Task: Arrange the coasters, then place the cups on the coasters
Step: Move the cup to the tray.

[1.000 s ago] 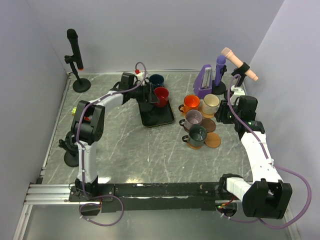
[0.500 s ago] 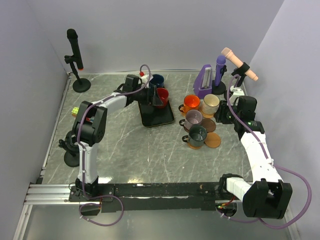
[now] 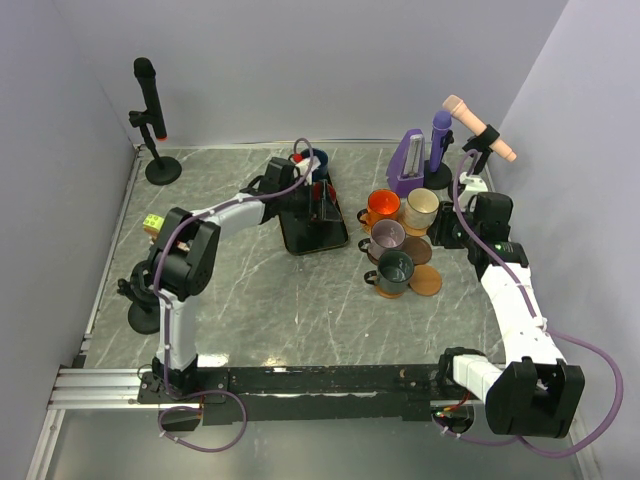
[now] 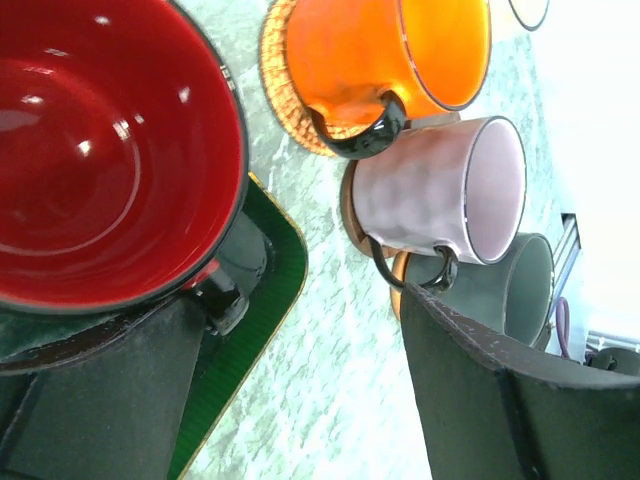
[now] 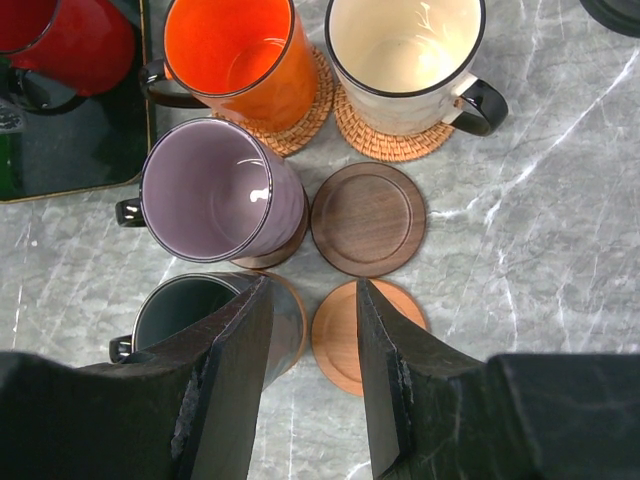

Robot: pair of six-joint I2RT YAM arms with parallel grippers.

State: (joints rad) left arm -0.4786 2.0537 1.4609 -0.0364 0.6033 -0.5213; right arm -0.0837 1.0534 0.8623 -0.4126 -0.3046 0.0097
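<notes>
The grey marbled surface carries a black rectangular tray near its far centre. A black microphone stands upright on a round base in the far-left corner. A purple wedge-shaped object, a purple microphone and a tilted peach microphone stand far right.

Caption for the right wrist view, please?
Right gripper open above orange cup, cream cup, mauve cup, grey-green cup on coasters; brown coaster, tan coaster bare.

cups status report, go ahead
Left gripper open at red cup on tray. Right gripper open, empty, over bare brown coaster and tan coaster, possibly in the way.
</notes>
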